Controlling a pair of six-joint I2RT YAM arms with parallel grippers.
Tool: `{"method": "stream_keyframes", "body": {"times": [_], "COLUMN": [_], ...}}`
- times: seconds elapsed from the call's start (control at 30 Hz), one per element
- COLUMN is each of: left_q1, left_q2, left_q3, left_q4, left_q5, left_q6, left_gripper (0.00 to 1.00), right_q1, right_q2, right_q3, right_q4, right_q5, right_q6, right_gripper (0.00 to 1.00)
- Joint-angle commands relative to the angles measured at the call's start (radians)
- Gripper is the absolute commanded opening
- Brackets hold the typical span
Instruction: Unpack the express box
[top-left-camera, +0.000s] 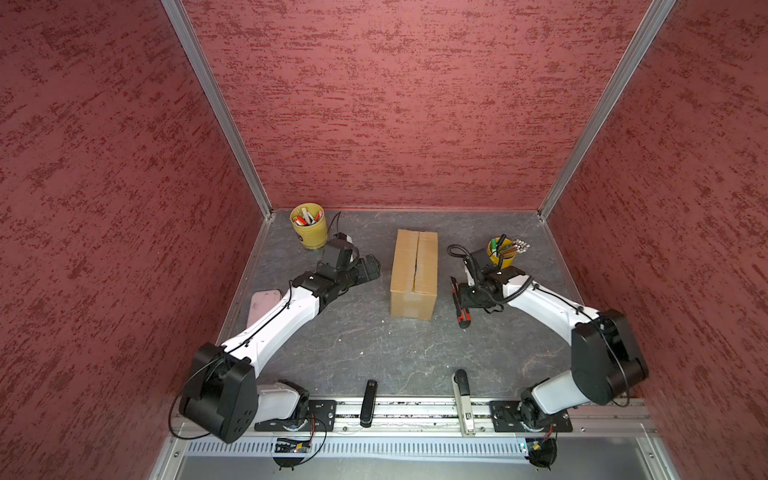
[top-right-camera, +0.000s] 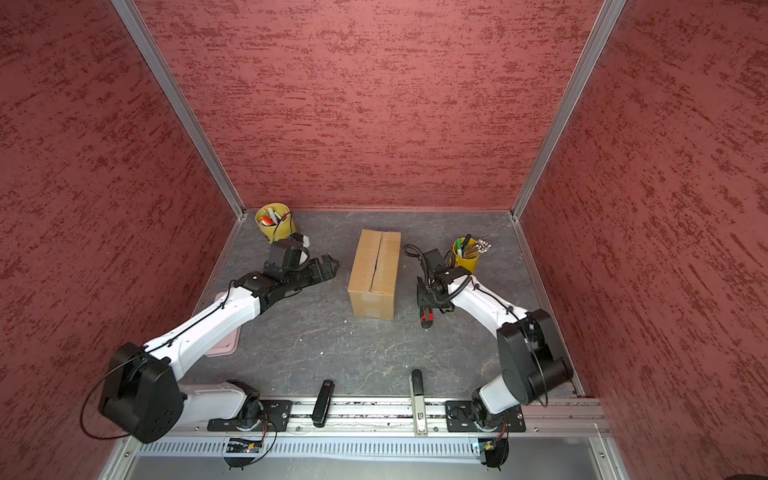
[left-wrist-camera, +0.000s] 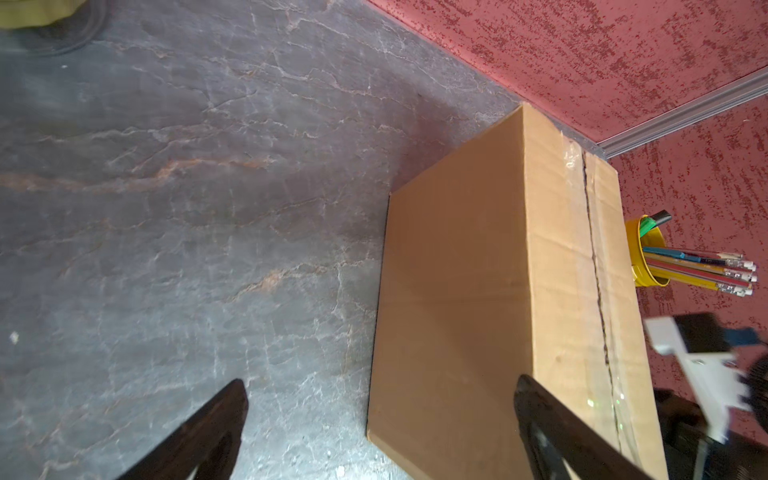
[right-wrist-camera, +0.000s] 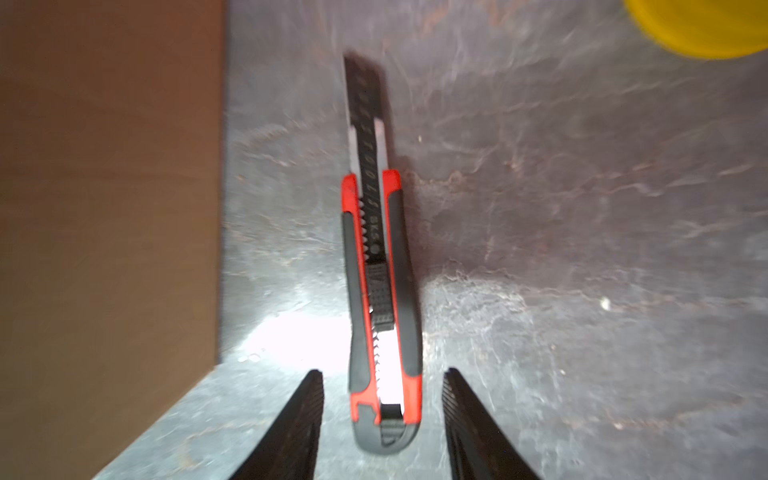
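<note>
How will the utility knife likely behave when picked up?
The utility knife looks rigid, so probably no flexing. Its grey rubbery sides likely grip well. Held at its tail by the right gripper, it may tilt blade-down.

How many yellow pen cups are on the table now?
2. The left cup stands in the back-left corner; the right cup right of the express box, behind the right gripper.
</note>
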Motion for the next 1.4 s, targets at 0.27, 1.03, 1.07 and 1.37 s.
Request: {"method": "stream_keyframes", "body": {"times": [0.27,1.03,1.07,1.37], "left_q1": [0.028,-0.013,-0.013,0.009], "left_q2": [0.312,0.612,0.618,0.639], "left_q3": [0.277,0.597,0.603,0.652], "left_q4": [0.022,-0.061,-0.063,-0.081], "left_q5": [0.082,0.152,0.153,0.169], "left_q6": [0.109,0.144,0.146,0.167], "left_gripper": [0.85,0.83,0.83,0.83], "right_q1": [0.03,0.307,0.326,0.48], "right_q2": [-0.185,-0.05,-0.047,-0.024], "right_q3": [-0.027,0.051,0.053,0.098], "right_q4": [0.067,0.268,0.277,0.225], "right_q5": [-0.029,0.005,0.005,0.02], "right_q6": [0.081,0.235,0.244,0.302], "right_gripper": [0.41,0.31,0.31,0.3]}}
